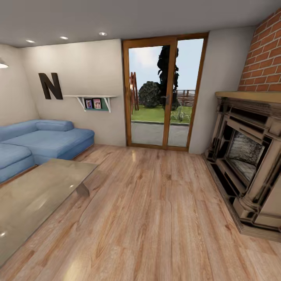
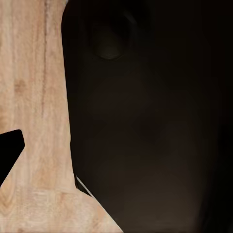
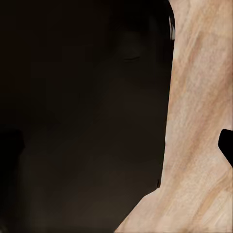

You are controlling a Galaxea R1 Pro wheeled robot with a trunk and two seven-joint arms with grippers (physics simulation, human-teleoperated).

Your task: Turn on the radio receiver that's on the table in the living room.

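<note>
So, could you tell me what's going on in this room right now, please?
Nothing is being handled at the moment. The robot stands in the living room, its head camera looking across the wood floor toward the glass doors. The glass-topped table sits at the left in front of the blue sofa, and the fireplace is at the right. What can be seen of the tabletop has no radio on it. Both wrist cameras look down at floor past dark robot parts.

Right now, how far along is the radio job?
Done: the robot is in the living room, with the blue sofa, glass doors and fireplace ahead. In hand: closing on the glass table at the head view's lower left. Left: find the radio receiver, not on the visible stretch of tabletop, and switch it on. Both wrist views show wood floor past dark bodywork.
</note>
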